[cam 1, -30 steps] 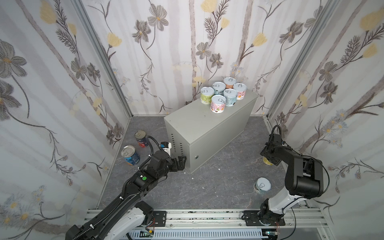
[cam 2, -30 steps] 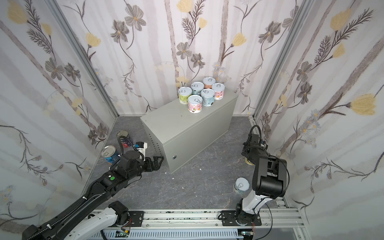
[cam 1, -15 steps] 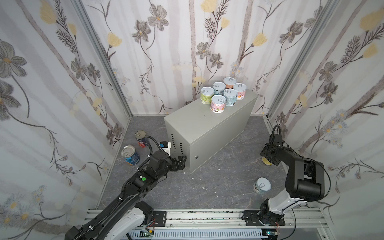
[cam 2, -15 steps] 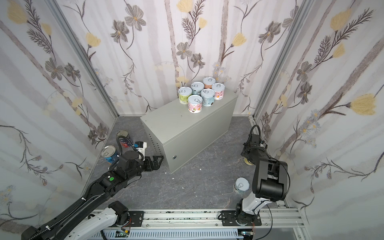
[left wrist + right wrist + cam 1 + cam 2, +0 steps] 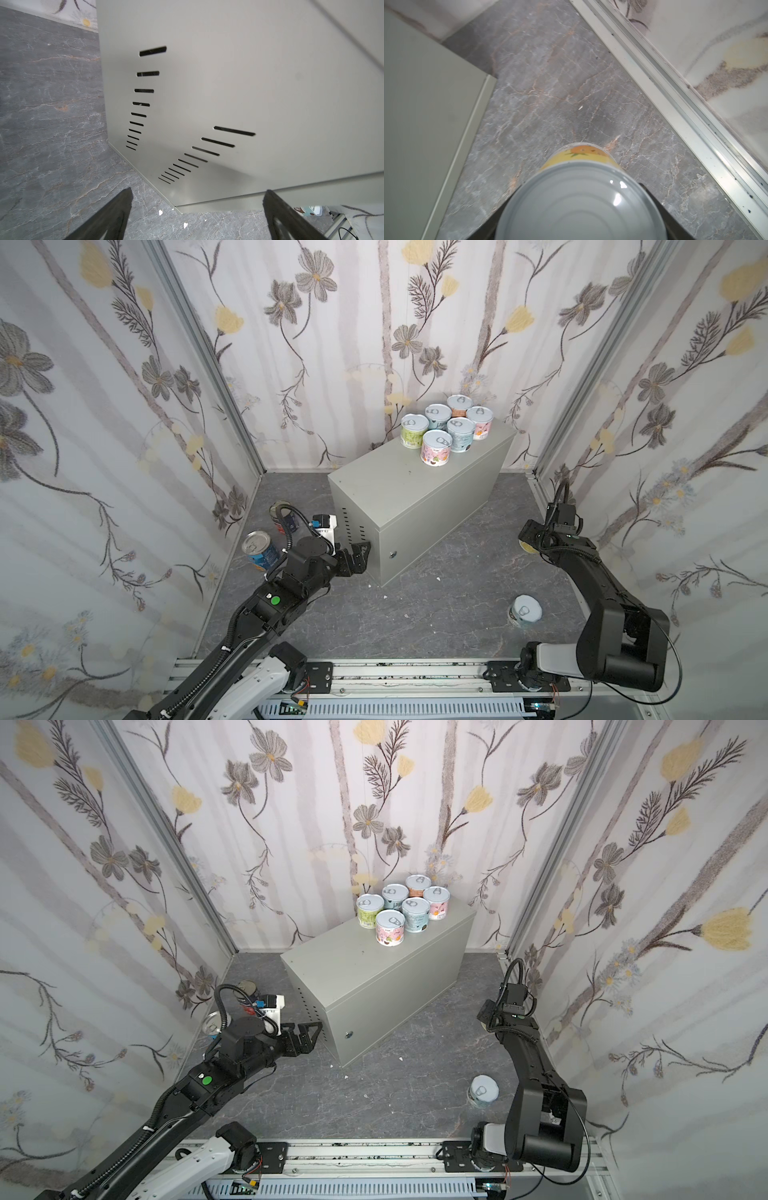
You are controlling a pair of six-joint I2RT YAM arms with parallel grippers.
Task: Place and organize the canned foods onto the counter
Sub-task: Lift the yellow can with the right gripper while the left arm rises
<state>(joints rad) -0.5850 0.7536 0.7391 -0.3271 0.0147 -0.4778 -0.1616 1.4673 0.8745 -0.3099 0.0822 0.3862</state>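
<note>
Six short cans stand clustered at the far end of the grey-beige counter. My right gripper is low by the right wall, shut on a yellow-labelled can; its dark fingers press both sides. Whether that can rests on the floor I cannot tell. My left gripper hangs open and empty at the counter's vented near corner. Another short can stands on the floor near the right arm's base.
A blue can and a navy-red can, part hidden by the left arm's cable, stand on the dark marbled floor by the left wall. An aluminium wall rail runs close beside the right gripper. Small white crumbs lie near the counter's corner.
</note>
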